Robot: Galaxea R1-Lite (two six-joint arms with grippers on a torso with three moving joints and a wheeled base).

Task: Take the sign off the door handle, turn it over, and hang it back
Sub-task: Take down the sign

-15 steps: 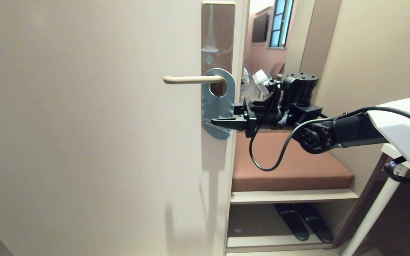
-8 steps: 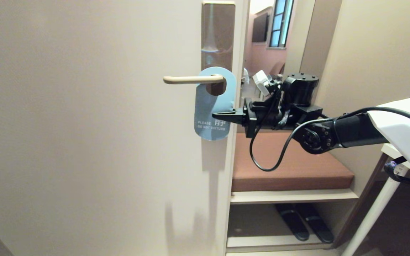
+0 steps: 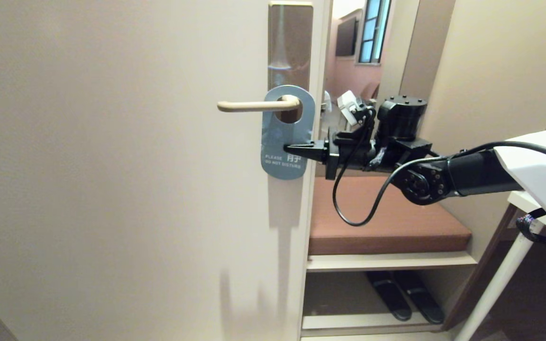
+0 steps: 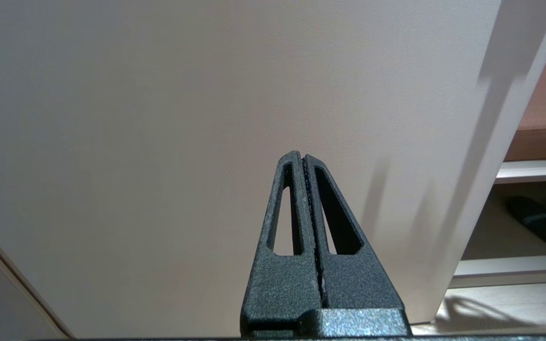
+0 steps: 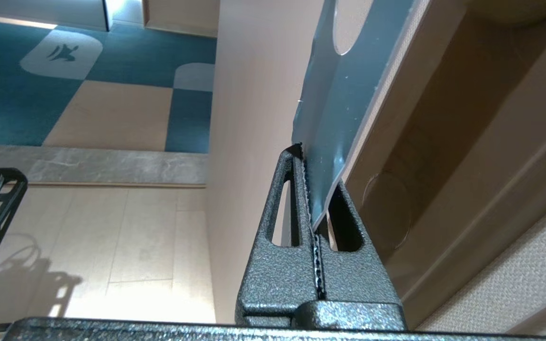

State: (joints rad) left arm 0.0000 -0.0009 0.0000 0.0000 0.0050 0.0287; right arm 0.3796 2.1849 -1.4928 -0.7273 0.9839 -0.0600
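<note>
Head view: the sign [image 3: 286,135] hangs long axis upright on the door handle [image 3: 254,105], blue-grey "do not disturb" face outward, its oval hole over the lever by the bronze plate [image 3: 290,45]. The right gripper [image 3: 294,148] reaches in level from the right, pinched shut on the sign's right edge (teeth clamped, per the right wrist view). The left gripper [image 4: 304,163] is closed, empty, facing the door [image 4: 206,118].

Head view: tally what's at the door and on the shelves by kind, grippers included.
sign: 1
door handle: 1
handle plate: 1
brown cushion: 1
black slippers: 2
right gripper, shut on the sign: 1
Total: 7
</note>
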